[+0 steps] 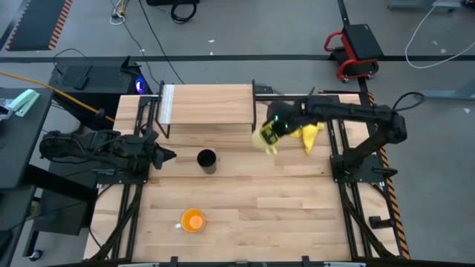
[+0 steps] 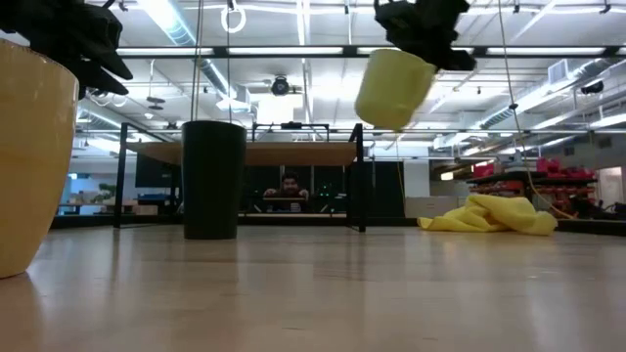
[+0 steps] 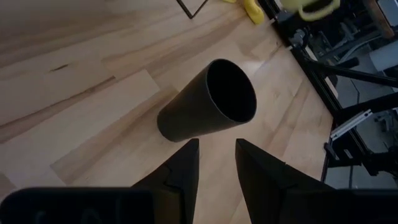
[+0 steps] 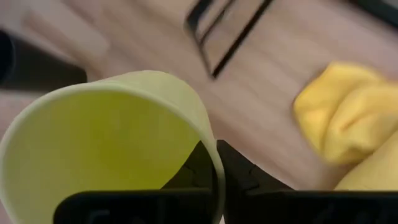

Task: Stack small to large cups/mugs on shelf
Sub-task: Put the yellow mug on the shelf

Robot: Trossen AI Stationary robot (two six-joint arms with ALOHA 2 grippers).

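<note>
From above, the right end effector (image 1: pixel 272 135) is pinching the yellow mug (image 1: pixel 263 139) by its rim just off the shelf's (image 1: pixel 208 104) right corner, beside the yellow cloth (image 1: pixel 307 134). The low view is showing that mug (image 2: pixel 393 89) hanging tilted, clear of the surface (image 2: pixel 323 293). The left wrist view is showing the left end effector (image 3: pixel 216 163) parted, near the upright black cup (image 3: pixel 208 102).

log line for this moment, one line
right gripper: shut on yellow mug, lifted by shelf | left gripper: open, near black cup | orange mug: on table
</note>
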